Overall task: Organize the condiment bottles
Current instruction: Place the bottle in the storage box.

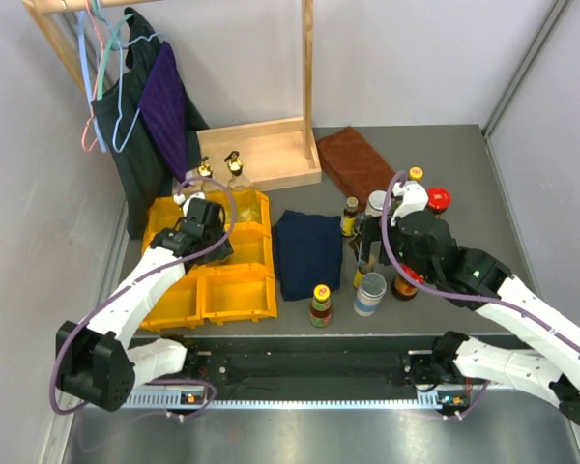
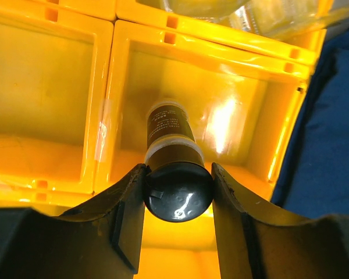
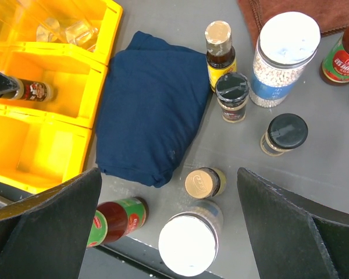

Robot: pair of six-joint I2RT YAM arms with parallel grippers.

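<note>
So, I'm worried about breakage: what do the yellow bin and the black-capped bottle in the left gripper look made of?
The yellow bin: likely moulded plastic, glossy; its wall shows bright glare and moulded slots. The black-capped bottle: body seems dark glass with a label, though plastic can't be excluded; cap looks shiny black plastic, catching highlights.

A grey desk (image 1: 445, 155) filled the view, closed in by plain white walls: a back wall (image 1: 416, 58) at 12 o'clock, a left wall (image 1: 29, 213) at 9 o'clock and a right wall (image 1: 561, 164) at 3 o'clock. At 11 o'clock a wooden rack (image 1: 308, 58) stood on the desk, its flat base reaching toward 12 o'clock. Thin coloured hangers (image 1: 101, 68) and dark clothes (image 1: 140, 155) hung from its rail. The light was even and soft.
</note>
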